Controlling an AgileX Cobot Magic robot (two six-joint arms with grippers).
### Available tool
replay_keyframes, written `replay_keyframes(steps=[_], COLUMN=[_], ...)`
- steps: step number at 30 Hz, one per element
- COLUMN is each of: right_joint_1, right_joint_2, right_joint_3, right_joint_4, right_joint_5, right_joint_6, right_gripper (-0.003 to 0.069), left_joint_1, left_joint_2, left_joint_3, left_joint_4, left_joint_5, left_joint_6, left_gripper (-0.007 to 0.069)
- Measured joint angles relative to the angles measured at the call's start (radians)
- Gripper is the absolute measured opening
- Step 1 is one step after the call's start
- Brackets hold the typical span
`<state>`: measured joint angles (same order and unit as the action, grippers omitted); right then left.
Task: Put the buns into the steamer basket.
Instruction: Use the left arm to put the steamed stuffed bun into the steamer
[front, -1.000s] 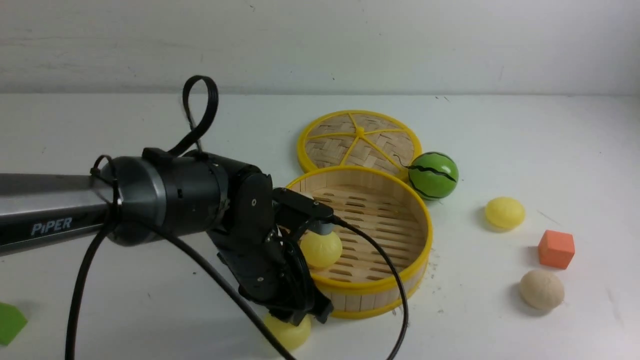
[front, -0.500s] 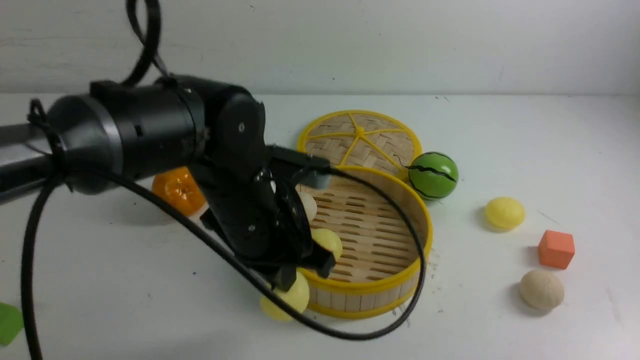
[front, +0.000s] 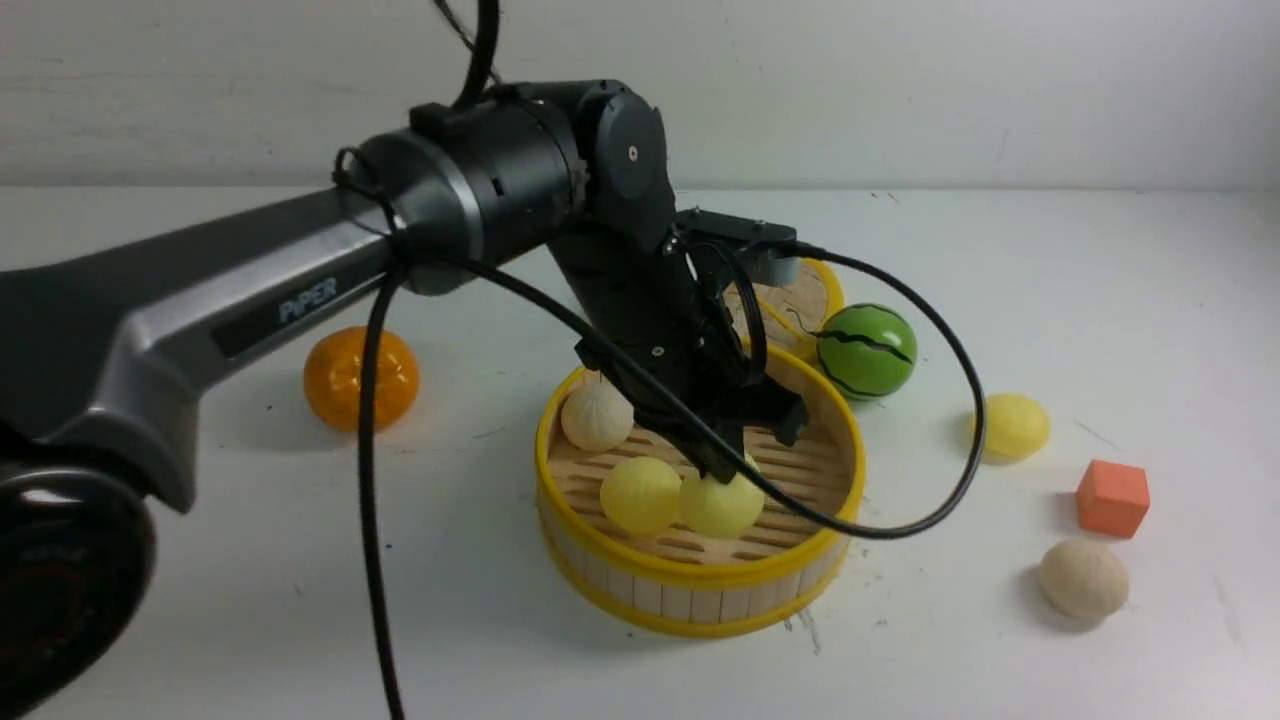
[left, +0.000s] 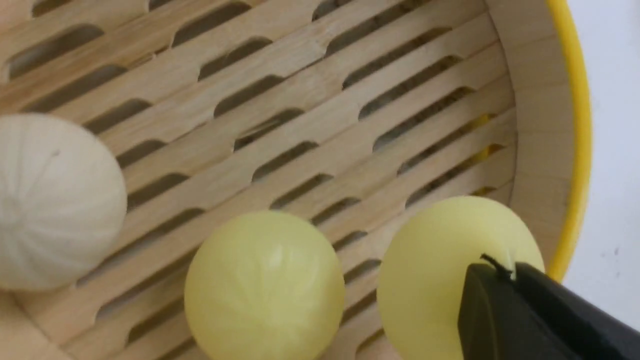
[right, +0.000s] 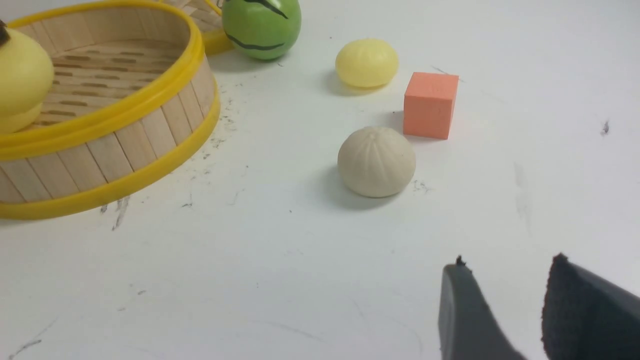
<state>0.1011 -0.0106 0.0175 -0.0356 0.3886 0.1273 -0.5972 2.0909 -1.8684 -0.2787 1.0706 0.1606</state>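
Two of the buns are being carried by the steamer basket (front: 700, 603): a beige-white bun (front: 597, 415) against its far-left wall, and a pale yellow bun (front: 640, 494) near its front wall. An outer yellow bun (front: 1015, 425) and an outer beige bun (front: 1083, 578) are being left on the table, well to the right of the basket.

The left gripper (front: 724, 462) is being kept clenched on a second yellow bun, over the basket. The right gripper (right: 507, 262) is being held parted and empty, low over the table to the right of the basket.

The glossy yellow buns are being judged light, slippery and prone to rolling. The matte, ribbed beige ones are being judged grippier. Each is probably best pinched from above across its widest middle.

The lid (front: 812, 290) behind the basket is being largely hidden by the left arm (front: 300, 290), as is part of the basket's floor.
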Motion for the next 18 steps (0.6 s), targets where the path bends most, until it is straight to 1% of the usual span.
replay_keyframes(steps=[2,6,7,9,13,14,15,16,17,18], right_joint_1=[0.000,0.000,0.000,0.000,0.000,0.000,0.000,0.000,0.000,0.000], right_joint_2=[0.000,0.000,0.000,0.000,0.000,0.000,0.000,0.000,0.000,0.000], right_joint_3=[0.000,0.000,0.000,0.000,0.000,0.000,0.000,0.000,0.000,0.000], right_joint_4=[0.000,0.000,0.000,0.000,0.000,0.000,0.000,0.000,0.000,0.000], right_joint_5=[0.000,0.000,0.000,0.000,0.000,0.000,0.000,0.000,0.000,0.000], right_joint_6=[0.000,0.000,0.000,0.000,0.000,0.000,0.000,0.000,0.000,0.000], right_gripper=[0.0239,0.0239,0.0239,0.0239,0.0239,0.0239,0.0239,0.0239,0.0239,0.0239], left_joint_1=[-0.012,-0.029,-0.032,-0.038,-0.038,-0.038,-0.037,-0.037,-0.037,-0.038], left_joint_2=[0.060,0.113,0.124,0.149,0.157,0.156,0.154,0.143,0.127,0.114], left_joint_3=[-0.069,-0.112,-0.115,-0.118,-0.129,-0.131,-0.141,-0.150,-0.157,-0.162], left_joint_4=[0.015,0.037,0.039,0.041,0.043,0.044,0.047,0.052,0.056,0.061], left_joint_5=[0.008,0.026,0.031,0.035,0.034,0.038,0.051,0.069,0.085,0.094], left_joint_6=[-0.001,-0.002,-0.002,-0.002,-0.007,-0.010,-0.027,-0.056,-0.073,-0.089], left_gripper=[-0.0013,-0.0002,0.0011,0.0073,0.0267,0.0277,0.0348,0.0395,0.0418,0.0424])
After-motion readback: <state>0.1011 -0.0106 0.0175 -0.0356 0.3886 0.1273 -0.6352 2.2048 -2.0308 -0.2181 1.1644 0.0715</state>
